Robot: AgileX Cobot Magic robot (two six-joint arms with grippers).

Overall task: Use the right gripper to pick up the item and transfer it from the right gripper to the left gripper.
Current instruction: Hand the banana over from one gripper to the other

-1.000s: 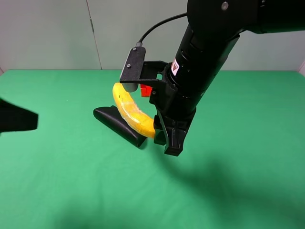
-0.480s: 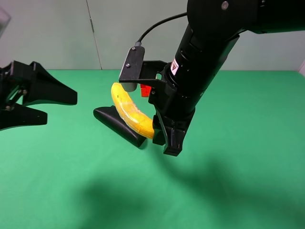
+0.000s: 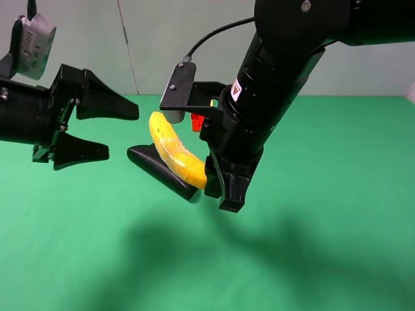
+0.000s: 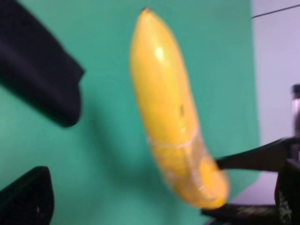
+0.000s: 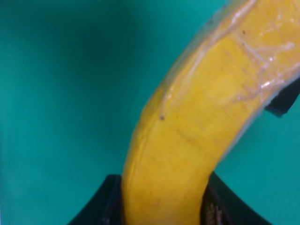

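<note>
Pinches curved yellow banana (image 3: 174, 151) by one end in bulky black right gripper (image 3: 220, 188), aloft over middle of green counter (image 3: 324, 233). Shows slim black left gripper (image 3: 120, 132) spread wide near left edge, apart from banana tip.

Open air lies between the spread fingers of the left gripper (image 3: 122, 133) and the banana (image 3: 170, 146) to its right, a free lane from the left. The banana's upper left half is bare. Its lower right end is taken up by the right gripper (image 3: 220, 188), clamped on it, with the bulky arm blocking the right side. Beneath, the black case (image 3: 155, 163) lies on the table (image 3: 324, 227), narrowing the room below. A small cube (image 3: 197, 121) sits farther back, partly hidden by the right arm.
</note>
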